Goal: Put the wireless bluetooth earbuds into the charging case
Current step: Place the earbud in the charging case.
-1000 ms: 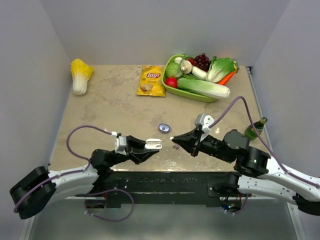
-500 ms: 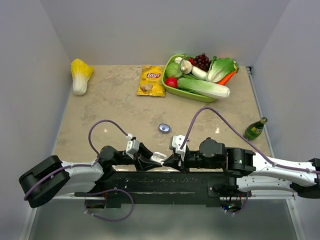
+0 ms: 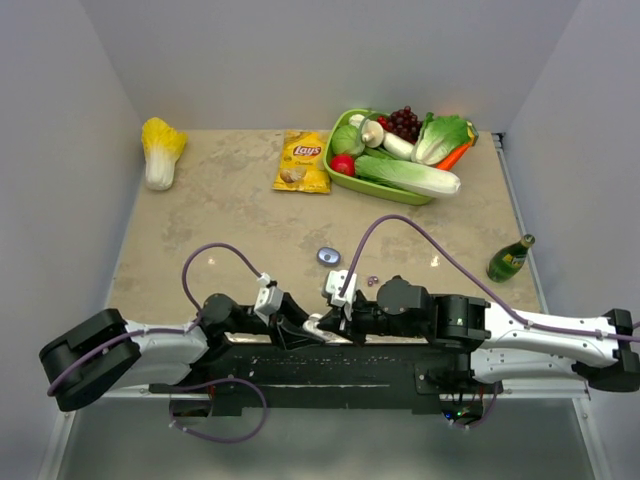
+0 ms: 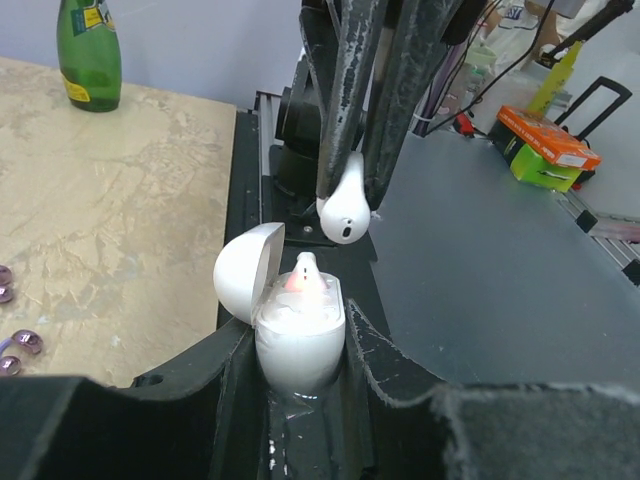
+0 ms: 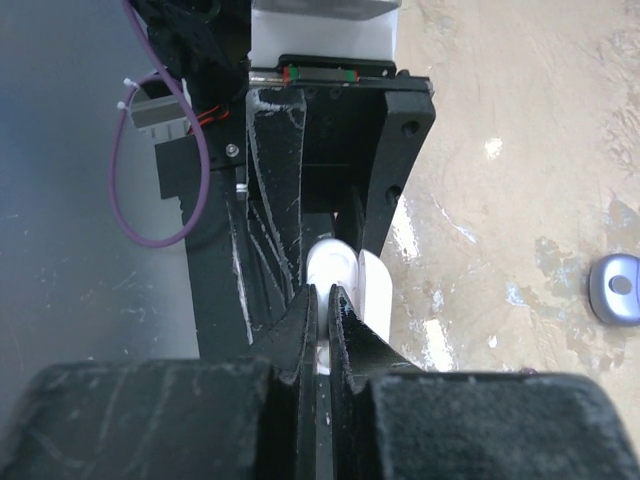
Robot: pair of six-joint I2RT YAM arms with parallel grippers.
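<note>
My left gripper (image 4: 300, 338) is shut on the white charging case (image 4: 298, 345), held upright with its lid (image 4: 248, 272) swung open. One white earbud (image 4: 303, 278) sits in the case. My right gripper (image 5: 320, 298) is shut on a second white earbud (image 4: 343, 208), which hangs just above the open case without touching it. In the top view both grippers meet at the near table edge, left (image 3: 303, 331) and right (image 3: 324, 321). Purplish-grey buds (image 3: 372, 281) lie on the table behind them and also show in the left wrist view (image 4: 25, 342).
A blue-grey oval object (image 3: 328, 256) lies mid-table. A green bottle (image 3: 510, 259) stands at the right. A green basket (image 3: 344, 180) of vegetables, a Lays bag (image 3: 303, 160) and a cabbage (image 3: 160, 150) are at the back. The black arm mount (image 3: 320, 368) runs along the near edge.
Both arms have drawn back to the near edge. My right gripper moved left with the earbud until it hangs over the case in my left gripper.
</note>
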